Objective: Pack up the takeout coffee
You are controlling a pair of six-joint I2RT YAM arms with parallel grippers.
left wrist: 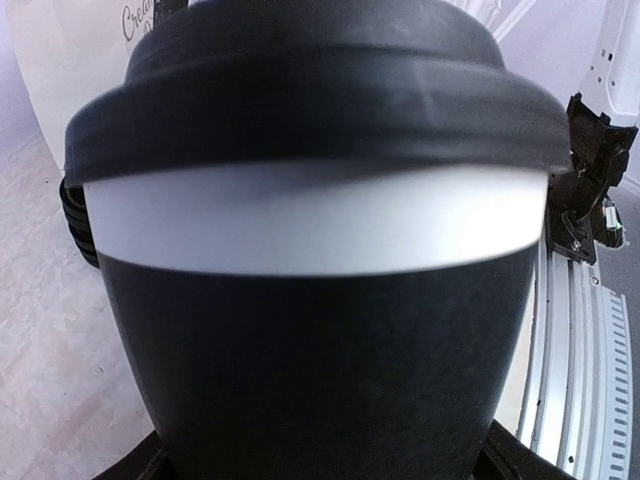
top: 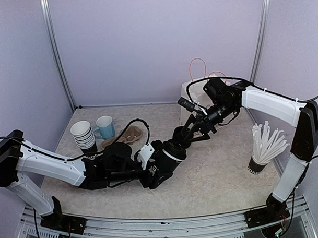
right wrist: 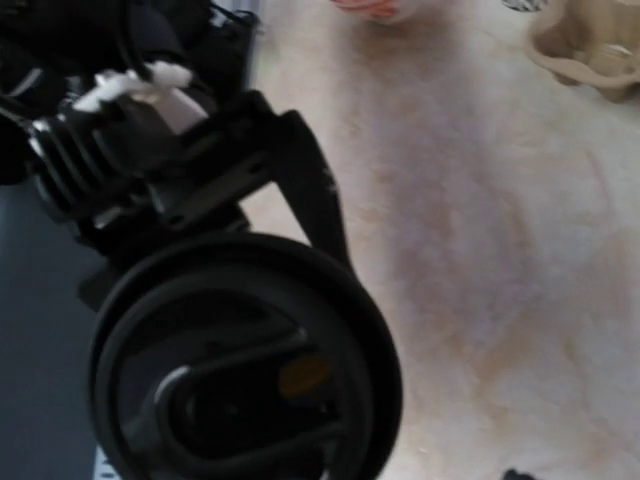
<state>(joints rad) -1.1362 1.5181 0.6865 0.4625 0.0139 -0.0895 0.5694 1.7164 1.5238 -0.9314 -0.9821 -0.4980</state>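
Above tabletop (top: pixel 225 153), coffee cup (top: pixel 170 158) aslant, lid rightward

Pale lilac walls (top: pixel 156 46) with metal corner posts (top: pixel 57 54) rise behind the beige mottled table (top: pixel 224 184), a metal rail (top: pixel 152 223) along its near edge.

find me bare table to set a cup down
Widest bare table lies between the lidded cup at centre and the cup of sticks on the right. A smaller patch sits between the cup carrier and the white bag. Back-left, around the cup stack and mug, is crowded.
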